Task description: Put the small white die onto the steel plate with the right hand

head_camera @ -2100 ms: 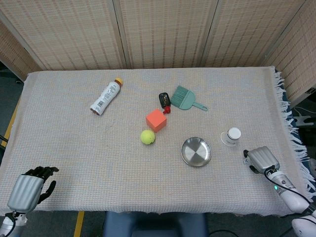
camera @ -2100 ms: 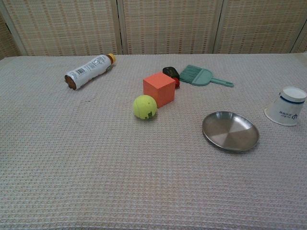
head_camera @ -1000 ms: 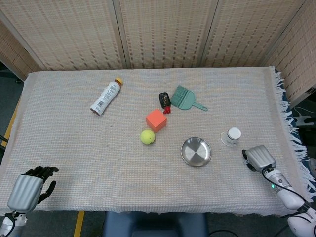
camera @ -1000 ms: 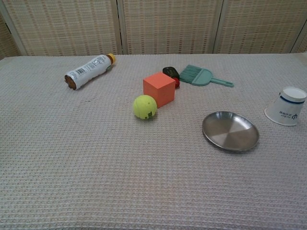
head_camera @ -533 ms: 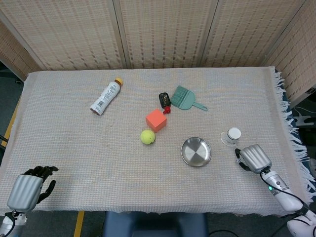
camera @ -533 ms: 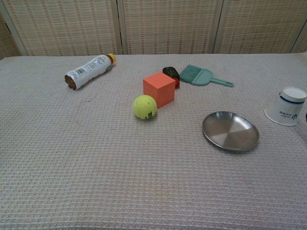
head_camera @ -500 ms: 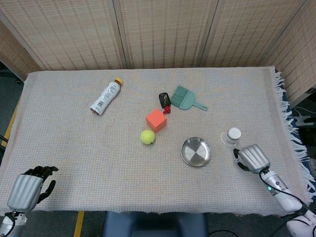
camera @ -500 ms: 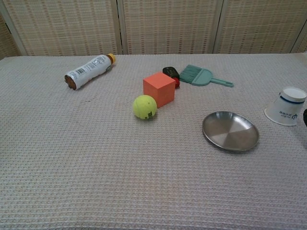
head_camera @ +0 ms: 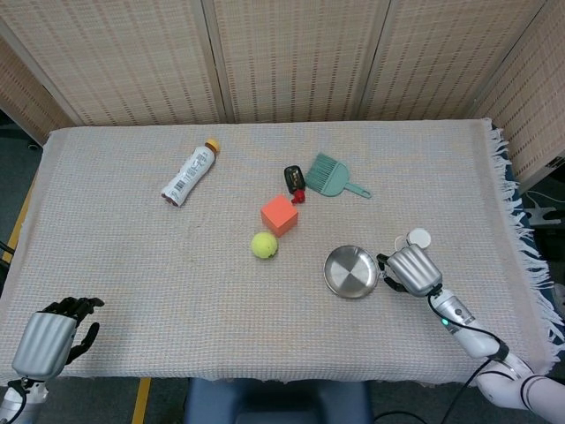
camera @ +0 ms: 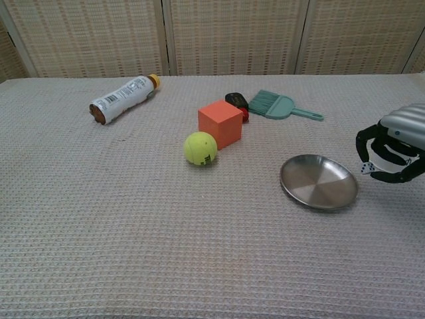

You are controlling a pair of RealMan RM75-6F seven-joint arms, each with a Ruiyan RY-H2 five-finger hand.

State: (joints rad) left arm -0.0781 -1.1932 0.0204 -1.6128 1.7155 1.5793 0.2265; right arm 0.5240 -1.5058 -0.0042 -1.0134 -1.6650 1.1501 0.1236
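The steel plate (head_camera: 350,271) (camera: 319,181) lies right of the table's middle. My right hand (head_camera: 411,269) (camera: 392,150) hovers just right of the plate's rim, its dark fingers curled down. It pinches the small white die (camera: 366,168), which shows dots at the fingertips, a little above the cloth. In the head view the die shows between the fingertips. My left hand (head_camera: 48,340) hovers at the table's near left corner, holding nothing, its fingers apart.
A white paper cup (head_camera: 418,237) stands just behind my right hand. A tennis ball (head_camera: 264,245), an orange cube (head_camera: 279,215), a black and red object (head_camera: 293,181), a teal brush (head_camera: 331,176) and a lying bottle (head_camera: 189,174) are further back. The cloth's fringed edge (head_camera: 521,238) runs along the right.
My right hand has moved left from the table's right edge to beside the plate. It now shows in the chest view, covering the cup. The left hand has not moved.
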